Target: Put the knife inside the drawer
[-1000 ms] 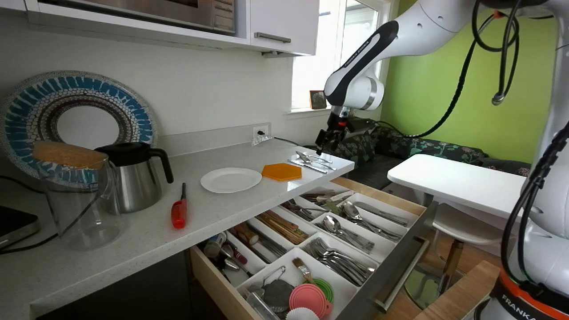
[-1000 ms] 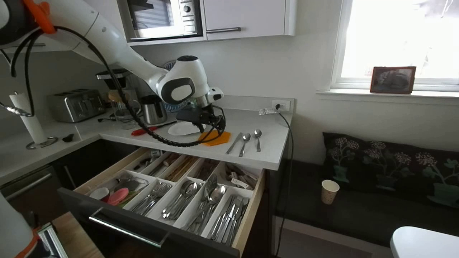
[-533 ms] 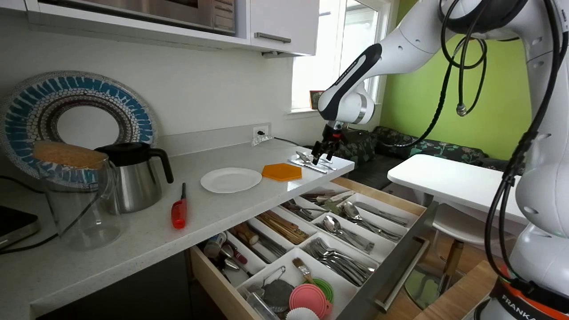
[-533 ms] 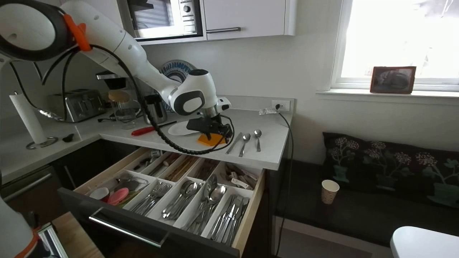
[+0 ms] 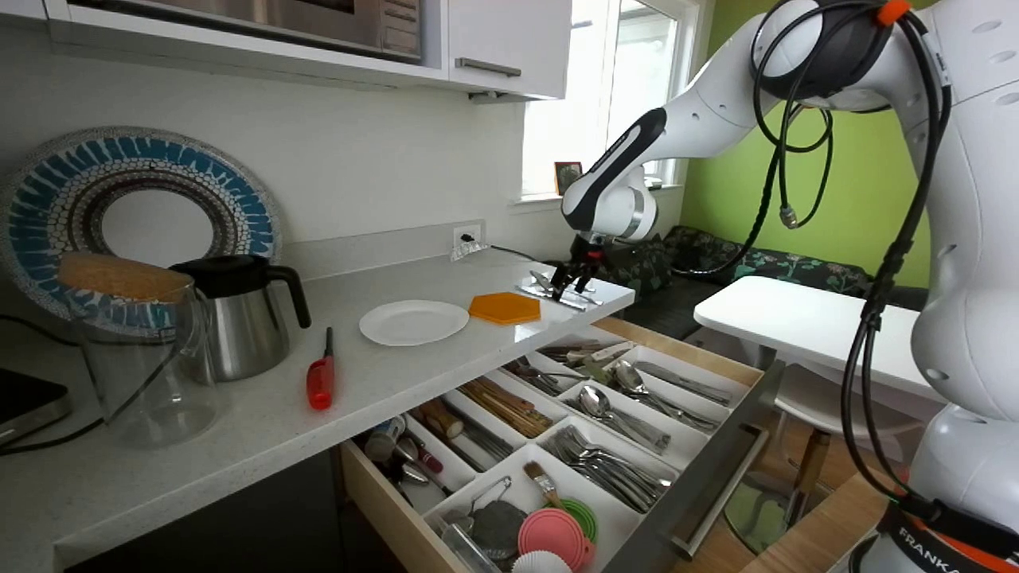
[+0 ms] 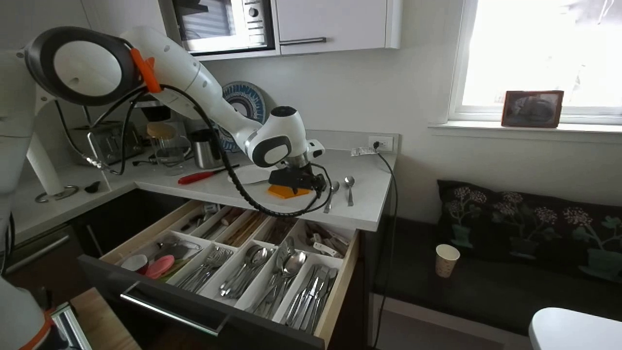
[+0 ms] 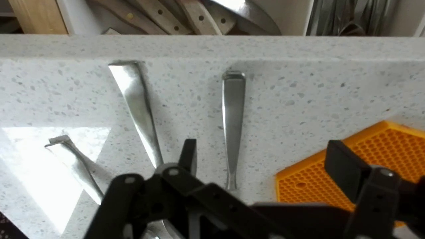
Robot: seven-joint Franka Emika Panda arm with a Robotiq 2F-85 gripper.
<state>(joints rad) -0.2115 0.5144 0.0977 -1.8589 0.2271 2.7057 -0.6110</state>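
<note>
The knife [image 7: 233, 122] lies flat on the speckled counter in the wrist view, its silver handle toward the counter's front edge. Its blade is hidden under my gripper. My gripper [image 7: 265, 157] is open and empty above the counter. The handle lies between the fingers, closer to the left one in that view. In both exterior views the gripper [image 5: 570, 288] [image 6: 307, 187] hangs low over the counter's end and covers much or all of the knife. The drawer [image 6: 335, 291] is pulled open below the counter, with cutlery in white and wooden compartments and a dark grey front [image 5: 716, 454].
Two spoons [image 7: 136, 106] [image 7: 74, 166] lie left of the knife in the wrist view. An orange hexagonal mat [image 7: 305, 186] lies under the right finger. A white plate [image 5: 414, 322], a red lighter [image 5: 321, 382] and a steel jug [image 5: 247, 334] stand along the counter.
My gripper has moved down toward the counter and over the knife, rightward in an exterior view where the knife showed before. Drawer and cutlery have not moved.
</note>
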